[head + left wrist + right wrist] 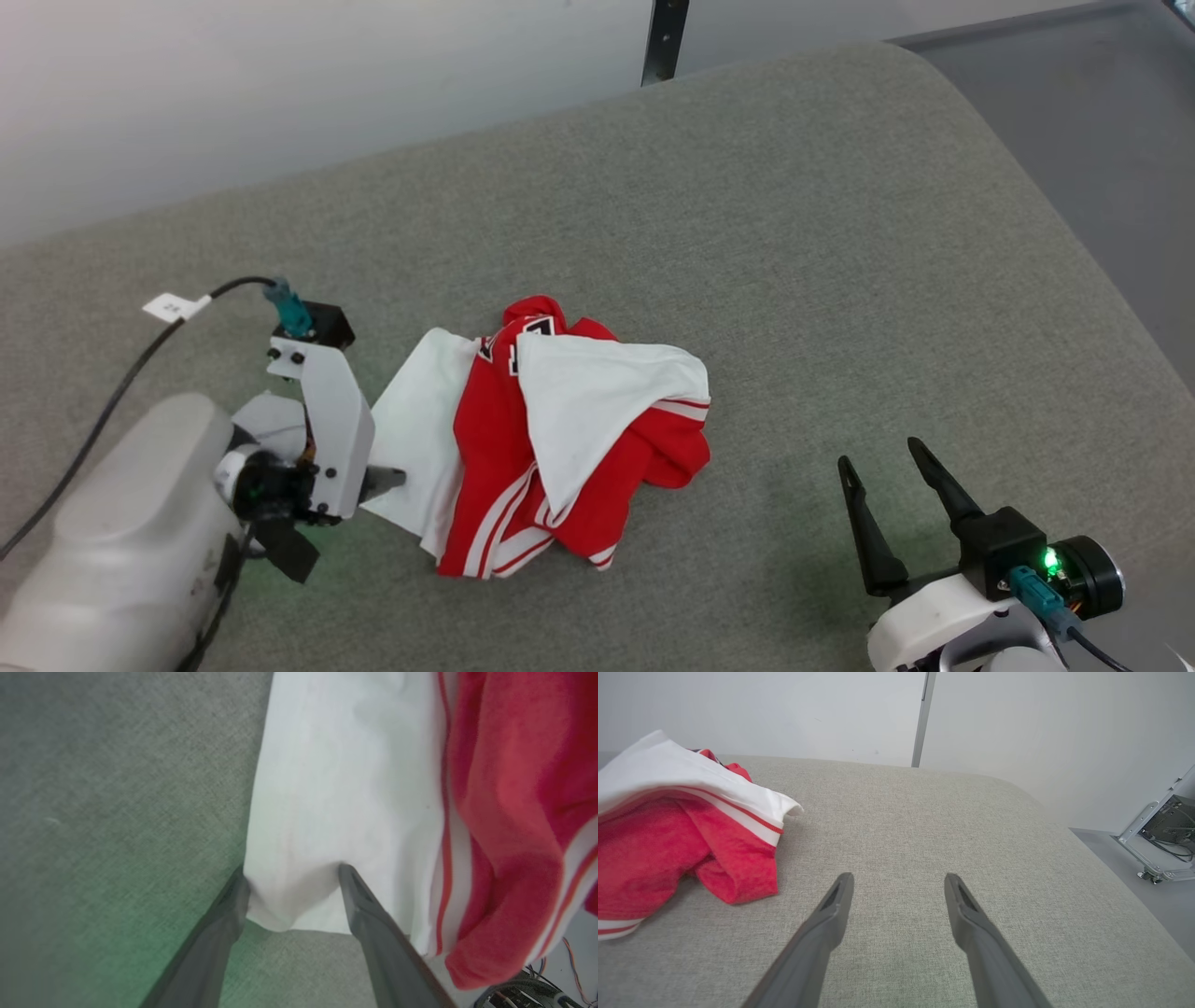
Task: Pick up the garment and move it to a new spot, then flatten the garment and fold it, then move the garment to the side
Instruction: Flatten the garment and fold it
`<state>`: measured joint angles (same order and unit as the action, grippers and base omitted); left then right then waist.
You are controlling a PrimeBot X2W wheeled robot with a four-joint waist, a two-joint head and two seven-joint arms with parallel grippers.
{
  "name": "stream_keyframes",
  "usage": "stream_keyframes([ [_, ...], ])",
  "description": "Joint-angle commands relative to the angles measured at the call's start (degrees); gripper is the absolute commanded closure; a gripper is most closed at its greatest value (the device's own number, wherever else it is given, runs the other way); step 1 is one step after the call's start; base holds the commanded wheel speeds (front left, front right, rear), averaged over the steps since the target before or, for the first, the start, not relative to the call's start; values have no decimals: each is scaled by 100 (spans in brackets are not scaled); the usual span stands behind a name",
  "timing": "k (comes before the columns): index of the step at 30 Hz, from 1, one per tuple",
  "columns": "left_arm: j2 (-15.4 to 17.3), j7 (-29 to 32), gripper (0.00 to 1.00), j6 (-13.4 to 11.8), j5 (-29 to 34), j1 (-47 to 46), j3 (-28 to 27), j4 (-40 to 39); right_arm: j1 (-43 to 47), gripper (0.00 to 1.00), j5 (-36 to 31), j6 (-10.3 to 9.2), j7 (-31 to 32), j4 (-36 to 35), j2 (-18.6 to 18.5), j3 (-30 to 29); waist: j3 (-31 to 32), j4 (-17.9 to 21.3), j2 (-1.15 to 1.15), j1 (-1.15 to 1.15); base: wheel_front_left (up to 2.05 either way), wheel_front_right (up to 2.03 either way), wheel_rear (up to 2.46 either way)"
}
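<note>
The garment (551,439) lies crumpled in the middle of the grey padded table (794,233): red cloth, white sleeves, red-white striped trim, a bit of black lettering at its top. My left gripper (387,481) lies low at the garment's left edge, pointing right. In the left wrist view the left gripper (292,875) is open, with a corner of the garment's white sleeve (345,788) between its fingers. My right gripper (882,459) stands open to the right of the garment, apart from it. In the right wrist view the right gripper (899,877) has bare table between its fingers, and the garment (668,826) lies to the left.
The table's rounded right edge drops to a grey floor (1102,103). A pale wall and a dark metal post (665,42) stand behind the table. A black cable with a white tag (173,306) runs to my left wrist. A metal frame with wires (1162,840) sits on the floor.
</note>
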<state>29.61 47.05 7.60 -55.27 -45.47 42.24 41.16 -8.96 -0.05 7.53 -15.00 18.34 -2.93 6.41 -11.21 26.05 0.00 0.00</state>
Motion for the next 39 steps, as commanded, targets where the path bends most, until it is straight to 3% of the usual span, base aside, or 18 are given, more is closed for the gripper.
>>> stream_keyframes([
  [1, -4, 106, 34, -26, 102, 302, 214, 316, -1, 0, -2, -8, -25, -15, 6, -1, 29, -25, 0, 0, 0, 0, 0],
  [2, -22, 127, 56, -32, 117, 325, 246, 391, 24, 0, -23, -8, -26, -12, 7, -13, 52, -43, 0, 0, 0, 0, 0],
  [3, -51, 136, 95, -44, 121, 344, 270, 451, 49, 0, -41, -8, -26, -11, 7, -21, 75, -60, 0, 0, 0, 0, 0],
  [4, -95, 112, 100, -42, 99, 349, 270, 492, 75, 0, -53, -8, -26, -11, 7, -33, 102, -80, 0, 0, 0, 0, 0],
  [9, -183, 71, 100, -125, 5, 331, 188, 709, 151, 0, -131, -8, -26, -22, 7, -40, 257, -207, 0, 0, 0, 0, 0],
  [18, -58, -149, 100, -397, -22, 210, 25, 883, 298, 0, -295, -8, -26, 20, 7, -147, 547, -623, 0, 0, 0, 0, 0],
  [25, 147, -223, 100, -524, -24, 215, -51, 894, 353, 0, -374, -8, -26, 48, 6, -181, 671, -970, 0, 0, 0, 0, 0],
  [30, 424, -306, 100, -481, -14, 275, -92, 861, 304, 0, -395, -8, -8, 50, 5, -153, 685, -1194, 0, 0, 0, 0, 0],
  [38, 638, -408, 100, -619, -162, 510, -225, 1021, 213, 0, -405, -8, 22, 46, 6, -131, 648, -1319, 0, 0, 0, 0, 0],
  [39, 608, -437, 95, -639, -209, 539, -269, 1036, 211, 0, -405, -8, 27, 48, 6, -125, 641, -1327, 0, 0, 0, 0, 0],
])
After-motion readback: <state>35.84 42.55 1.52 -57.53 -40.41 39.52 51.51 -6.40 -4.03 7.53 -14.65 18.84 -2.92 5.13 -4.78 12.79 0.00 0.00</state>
